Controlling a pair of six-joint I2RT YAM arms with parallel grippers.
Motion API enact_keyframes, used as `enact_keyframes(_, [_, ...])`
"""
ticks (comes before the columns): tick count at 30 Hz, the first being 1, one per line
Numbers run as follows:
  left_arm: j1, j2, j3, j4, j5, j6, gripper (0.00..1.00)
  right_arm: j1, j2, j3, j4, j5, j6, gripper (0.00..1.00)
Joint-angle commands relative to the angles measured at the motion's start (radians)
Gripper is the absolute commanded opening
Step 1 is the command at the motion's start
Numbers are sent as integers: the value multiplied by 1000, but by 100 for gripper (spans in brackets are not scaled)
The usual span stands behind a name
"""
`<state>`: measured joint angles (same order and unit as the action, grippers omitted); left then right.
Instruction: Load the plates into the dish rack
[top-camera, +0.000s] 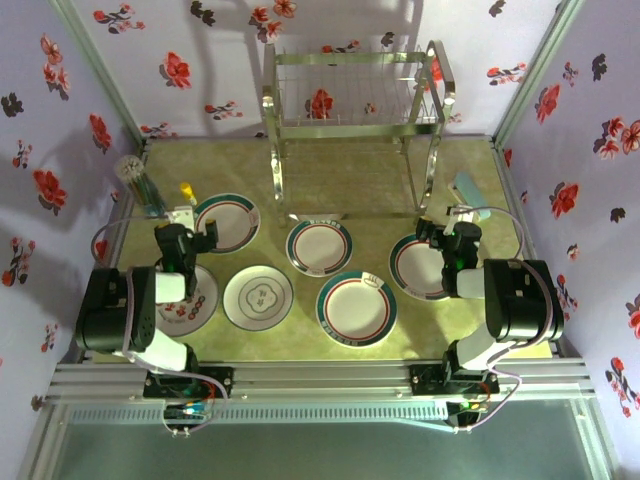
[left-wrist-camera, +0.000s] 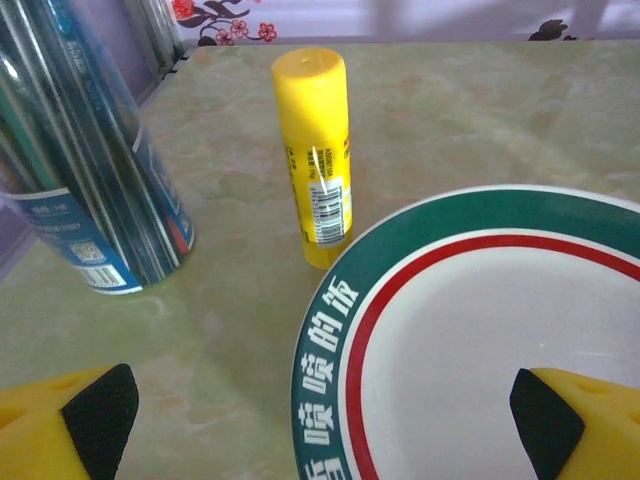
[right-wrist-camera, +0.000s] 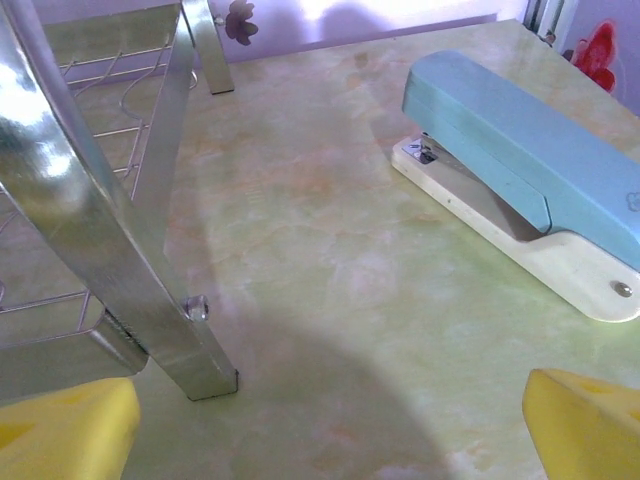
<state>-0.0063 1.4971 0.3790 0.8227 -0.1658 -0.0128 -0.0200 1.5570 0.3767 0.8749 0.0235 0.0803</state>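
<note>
Several plates lie flat on the table. Green-and-red-rimmed ones sit at back left (top-camera: 226, 222), in the middle (top-camera: 319, 246), at the front (top-camera: 356, 307) and at the right (top-camera: 415, 268), the last partly under my right arm. A plain plate with a centre motif (top-camera: 258, 297) and a red-patterned plate (top-camera: 192, 300) lie front left. The dish rack (top-camera: 355, 95) stands at the back, nothing in its basket. My left gripper (top-camera: 192, 225) is open over the left rim of the back-left plate (left-wrist-camera: 480, 340). My right gripper (right-wrist-camera: 330, 430) is open over bare table beside a rack leg (right-wrist-camera: 110, 250).
A yellow glue stick (left-wrist-camera: 317, 160) stands just beyond the back-left plate, with a shiny blue-labelled can (left-wrist-camera: 80, 150) to its left. A pale blue stapler (right-wrist-camera: 530, 190) lies ahead and to the right of my right gripper. Floral walls close in the table.
</note>
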Motion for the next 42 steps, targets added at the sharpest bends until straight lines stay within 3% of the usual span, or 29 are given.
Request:
enact_keyframes(1, [7, -144, 52, -153, -34, -45, 100, -4, -73, 59, -142, 82, 32, 99])
enact_keyframes(6, [6, -412, 163, -479, -34, -99, 100, -5, -292, 156, -446, 83, 82, 99])
enact_keyframes(11, [6, -643, 368, -865, -36, -200, 100, -4, -441, 413, -1003, 98, 160, 99])
enact_keyframes(18, [6, -673, 640, -1331, 17, -301, 100, -5, -395, 647, -1554, 36, 360, 99])
enact_keyframes(21, [6, -672, 658, -1350, 114, -290, 100, -6, -405, 653, -1676, 1, 390, 99])
enact_keyframes(27, [6, -654, 670, -1373, 157, -338, 100, -75, -508, 600, -1875, -15, 438, 99])
enact_keyframes(33, [-26, -654, 597, -1220, 186, -419, 100, -167, -578, 459, -1914, -131, 496, 99])
enact_keyframes(36, [-84, -595, 621, -1211, 220, -415, 100, -192, -579, 406, -1898, -156, 506, 99])
enact_keyframes(42, [-246, -513, 672, -1207, 131, -373, 100, -233, -570, 336, -1794, -275, 584, 98])
